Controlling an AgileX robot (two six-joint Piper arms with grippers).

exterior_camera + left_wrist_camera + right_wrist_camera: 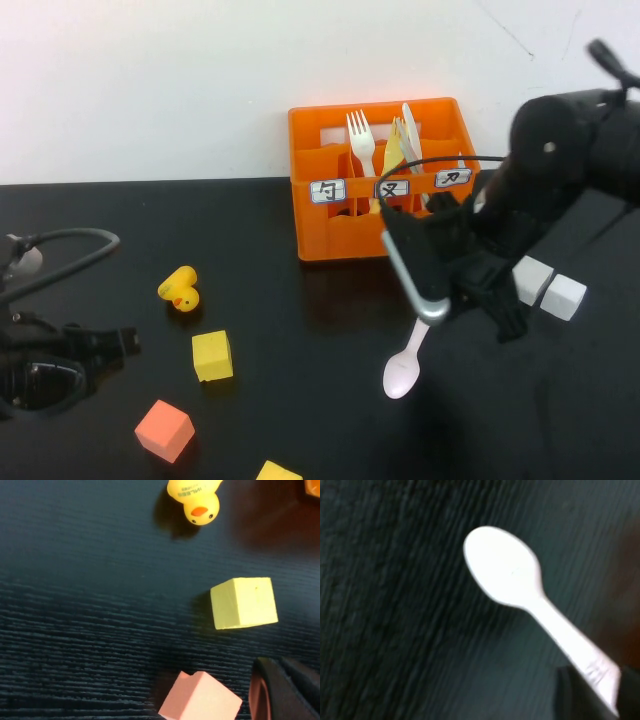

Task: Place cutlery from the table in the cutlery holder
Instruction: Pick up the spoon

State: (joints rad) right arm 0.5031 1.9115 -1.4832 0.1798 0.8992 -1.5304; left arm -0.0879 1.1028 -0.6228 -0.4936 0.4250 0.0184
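The white plastic spoon (402, 372) is on the black table (300, 400), in front of the orange crate (340, 238); whether its bowl touches the table I cannot tell. My right gripper (434, 316) is opening around the end of the spoon's handle. In the right wrist view the spoon (510, 575) runs from its bowl back to the gripper (600, 682), with dark fingers on both sides of the handle. My left gripper (122, 342) rests shut and empty at the table's near left; it also shows in the left wrist view (282, 692).
The crate holds a white fork (358, 135) and yellowish utensils (396, 150). A yellow duck (180, 290), a yellow cube (212, 356), an orange-pink cube (164, 430) and another yellow block (278, 471) lie at the left. Two white cubes (548, 285) lie right of my right gripper.
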